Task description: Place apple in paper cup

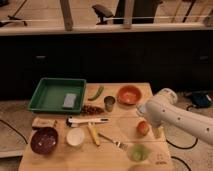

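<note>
The apple [143, 128], small and orange-red, lies on the wooden table [107, 156] at the right. The white paper cup [75, 136] stands upright at the front left of the table, well away from the apple. My white arm reaches in from the right, and my gripper [157, 131] hangs just to the right of the apple, close beside it, down near the table top. The apple does not appear to be held.
A translucent green cup [139, 152] stands in front of the apple. An orange bowl [129, 94] and a metal cup [109, 103] stand behind it. A green tray [50, 95], a maroon bowl [44, 140], a knife [87, 120], a banana [93, 134] and a fork [114, 142] lie to the left.
</note>
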